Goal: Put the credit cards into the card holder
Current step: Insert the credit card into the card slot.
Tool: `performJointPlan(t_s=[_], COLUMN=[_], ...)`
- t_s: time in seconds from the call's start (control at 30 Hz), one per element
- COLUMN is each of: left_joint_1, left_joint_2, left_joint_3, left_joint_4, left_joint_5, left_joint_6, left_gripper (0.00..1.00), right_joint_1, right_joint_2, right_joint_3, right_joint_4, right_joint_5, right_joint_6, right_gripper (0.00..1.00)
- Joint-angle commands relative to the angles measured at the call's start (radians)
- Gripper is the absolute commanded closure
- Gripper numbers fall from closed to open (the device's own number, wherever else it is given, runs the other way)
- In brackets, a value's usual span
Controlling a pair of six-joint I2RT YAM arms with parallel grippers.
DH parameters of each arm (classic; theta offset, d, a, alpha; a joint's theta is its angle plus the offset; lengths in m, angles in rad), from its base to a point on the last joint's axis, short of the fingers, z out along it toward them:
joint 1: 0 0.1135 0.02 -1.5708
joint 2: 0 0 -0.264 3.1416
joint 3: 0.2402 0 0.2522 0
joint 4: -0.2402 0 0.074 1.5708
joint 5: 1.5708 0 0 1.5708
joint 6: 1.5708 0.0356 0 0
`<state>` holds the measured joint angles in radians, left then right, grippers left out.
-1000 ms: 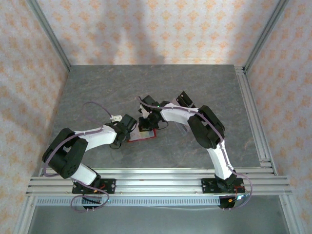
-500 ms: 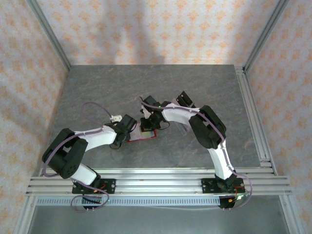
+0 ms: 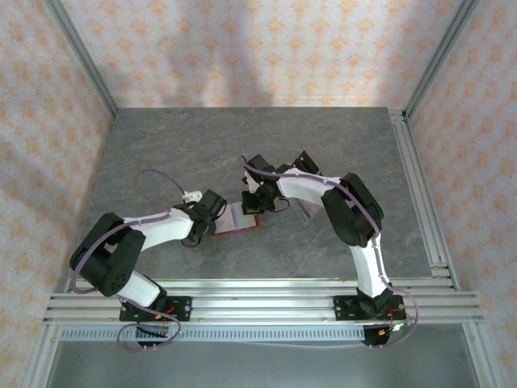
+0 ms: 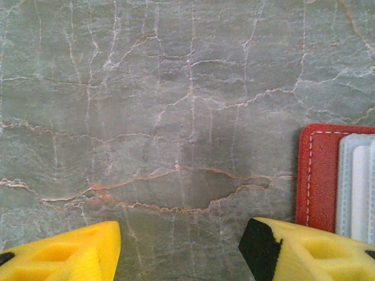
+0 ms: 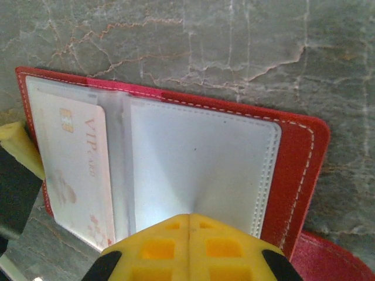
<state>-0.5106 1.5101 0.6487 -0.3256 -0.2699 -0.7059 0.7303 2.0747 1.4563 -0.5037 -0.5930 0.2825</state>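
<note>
Grey, veined stone covers the table (image 4: 176, 88). Above it the right hand (image 5: 188, 237) is pinched closed on the pale inner leaf of the red card holder (image 5: 299, 175), which lies open directly beneath it. One pinkish VIP credit card (image 5: 73, 170) sits in the holder's left sleeve. The left hand (image 4: 181, 249) is spread open at the holder's edge, one yellow fingertip (image 4: 316, 257) overlapping the red border.

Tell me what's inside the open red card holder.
The card holder shows one pale VIP card in its left clear pocket. The right pocket has a white front; that and the right gripper hide anything there.
</note>
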Motion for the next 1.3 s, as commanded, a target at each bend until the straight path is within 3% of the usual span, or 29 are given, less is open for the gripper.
performJointPlan(t_s=[0.0,1.27], left_joint_1=[-0.008,-0.008], left_joint_2=[0.041,0.047], left_joint_3=[-0.032,-0.046], left_joint_4=[0.062,0.111], left_joint_5=[0.065,0.089], left_joint_6=[0.008,-0.003], left_gripper=[0.37,0.37], right_joint_1=[0.021,0.088], right_joint_2=[-0.040,0.139], right_joint_3=[0.047,0.183], right_joint_4=[-0.038,-0.067], right_joint_5=[0.026,0.001], right_joint_6=[-0.013,-0.001], right_gripper=[0.97,0.99])
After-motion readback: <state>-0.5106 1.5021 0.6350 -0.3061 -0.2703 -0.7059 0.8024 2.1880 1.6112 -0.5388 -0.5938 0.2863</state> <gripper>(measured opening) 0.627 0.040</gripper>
